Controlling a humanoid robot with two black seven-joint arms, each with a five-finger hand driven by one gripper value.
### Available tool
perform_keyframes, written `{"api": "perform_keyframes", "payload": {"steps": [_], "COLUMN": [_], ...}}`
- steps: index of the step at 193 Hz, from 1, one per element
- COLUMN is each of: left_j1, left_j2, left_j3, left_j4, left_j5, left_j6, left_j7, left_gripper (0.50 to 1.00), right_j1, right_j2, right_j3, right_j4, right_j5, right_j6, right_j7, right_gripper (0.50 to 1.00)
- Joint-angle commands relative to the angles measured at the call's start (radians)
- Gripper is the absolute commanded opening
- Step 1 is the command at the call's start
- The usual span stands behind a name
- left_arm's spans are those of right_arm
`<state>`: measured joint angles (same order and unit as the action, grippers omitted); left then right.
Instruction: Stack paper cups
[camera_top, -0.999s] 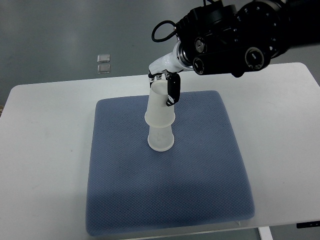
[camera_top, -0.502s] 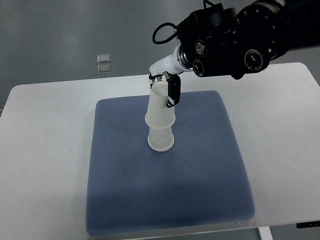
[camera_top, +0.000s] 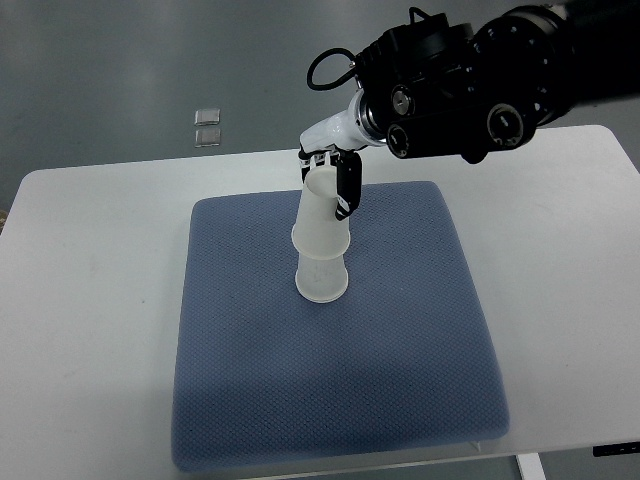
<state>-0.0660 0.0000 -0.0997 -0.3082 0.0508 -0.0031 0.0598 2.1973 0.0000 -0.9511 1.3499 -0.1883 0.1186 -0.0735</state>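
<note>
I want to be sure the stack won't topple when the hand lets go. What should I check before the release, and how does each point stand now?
1. Right hand grips the upper cup near its top: ok.
2. Upper cup sits over the lower cup: ok, their outlines overlap.
3. Upper cup fully seated on the lower one: cannot tell from this view.
4. Stack upright: not ok, the upper cup's top leans toward the hand.
5. Lower cup rests well inside the blue mat: ok.
6. Left hand out of the way: ok, it is not in the picture.
</note>
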Motion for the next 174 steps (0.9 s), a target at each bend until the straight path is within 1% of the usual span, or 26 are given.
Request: {"api": "perform_keyframes", "payload": {"steps": [1, 70, 84, 106, 120, 131, 134, 139, 142, 143, 148, 149, 150, 155, 157, 163, 168, 174], "left_j1": [0.0, 0.002, 0.002, 0.003, 0.003, 0.003, 0.003, 0.003, 0.003, 0.003, 0.003, 0.003, 0.003, 0.003, 0.003, 0.003, 0.003, 0.003], "left_j2": [0.0, 0.0, 0.0, 0.0, 0.0, 0.0, 0.0, 0.0, 0.0, 0.0, 0.0, 0.0, 0.0, 0.0, 0.0, 0.0, 0.0, 0.0], "left_j3": [0.0, 0.0, 0.0, 0.003, 0.003, 0.003, 0.003, 0.003, 0.003, 0.003, 0.003, 0.003, 0.003, 0.003, 0.003, 0.003, 0.003, 0.003], "left_j4": [0.0, 0.0, 0.0, 0.0, 0.0, 0.0, 0.0, 0.0, 0.0, 0.0, 0.0, 0.0, 0.0, 0.0, 0.0, -0.002, 0.0, -0.002], "left_j5": [0.0, 0.0, 0.0, 0.0, 0.0, 0.0, 0.0, 0.0, 0.0, 0.0, 0.0, 0.0, 0.0, 0.0, 0.0, 0.0, 0.0, 0.0], "left_j6": [0.0, 0.0, 0.0, 0.0, 0.0, 0.0, 0.0, 0.0, 0.0, 0.0, 0.0, 0.0, 0.0, 0.0, 0.0, 0.0, 0.0, 0.0], "left_j7": [0.0, 0.0, 0.0, 0.0, 0.0, 0.0, 0.0, 0.0, 0.0, 0.001, 0.0, 0.0, 0.0, 0.0, 0.0, 0.0, 0.0, 0.0], "left_gripper": [1.0, 1.0, 1.0, 1.0, 1.0, 1.0, 1.0, 1.0, 1.0, 1.0, 1.0, 1.0, 1.0, 1.0, 1.0, 1.0, 1.0, 1.0], "right_j1": [-0.002, -0.005, -0.005, -0.045, -0.105, -0.192, -0.206, -0.254, -0.268, -0.284, -0.318, -0.333, -0.334, -0.385, -0.386, -0.435, -0.487, -0.537], "right_j2": [0.0, 0.0, 0.0, 0.0, -0.041, -0.08, -0.086, -0.104, -0.112, -0.117, -0.127, -0.133, -0.133, -0.147, -0.147, -0.158, -0.166, -0.173], "right_j3": [0.0, 0.0, 0.005, 0.021, 0.057, 0.13, 0.147, 0.198, 0.216, 0.235, 0.27, 0.29, 0.29, 0.35, 0.35, 0.413, 0.475, 0.543], "right_j4": [0.0, 0.0, -0.002, -0.026, -0.058, -0.094, -0.1, -0.12, -0.127, -0.136, -0.153, -0.161, -0.161, -0.186, -0.186, -0.209, -0.236, -0.261], "right_j5": [0.001, 0.003, 0.01, 0.075, 0.158, 0.201, 0.204, 0.213, 0.216, 0.217, 0.222, 0.225, 0.225, 0.236, 0.236, 0.248, 0.262, 0.276], "right_j6": [0.0, -0.002, -0.031, -0.114, -0.189, -0.276, -0.29, -0.339, -0.355, -0.372, -0.404, -0.421, -0.421, -0.468, -0.468, -0.507, -0.537, -0.557], "right_j7": [0.0, 0.001, 0.003, 0.008, 0.012, 0.029, 0.032, 0.041, 0.043, 0.044, 0.046, 0.046, 0.046, 0.047, 0.047, 0.054, 0.067, 0.089], "right_gripper": [0.836, 0.848, 0.848, 0.848, 0.848, 0.848, 0.848, 0.848, 0.848, 0.848, 0.848, 0.848, 0.848, 0.848, 0.848, 0.848, 0.848, 0.848]}}
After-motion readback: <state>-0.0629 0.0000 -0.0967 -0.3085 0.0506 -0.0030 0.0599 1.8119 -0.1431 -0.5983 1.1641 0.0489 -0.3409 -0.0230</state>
